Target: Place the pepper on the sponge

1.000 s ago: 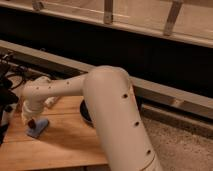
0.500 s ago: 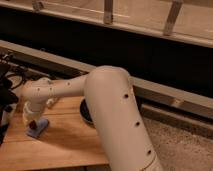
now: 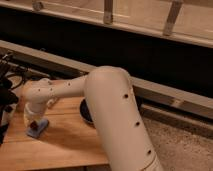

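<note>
My robot's gripper (image 3: 34, 119) hangs low over the light-blue sponge (image 3: 40, 130) at the left end of the wooden table (image 3: 65, 145).
The small red pepper (image 3: 33, 125) shows right at the gripper's tip, against the sponge's top. I cannot tell whether the gripper is clamping it.

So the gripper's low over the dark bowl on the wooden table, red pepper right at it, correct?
Not quite. The camera view shows the gripper low over the light-blue sponge, not the dark bowl, which sits apart to the right in the picture, partly hidden behind the arm. The rest holds: the red pepper is right at the gripper, over the sponge.
</note>
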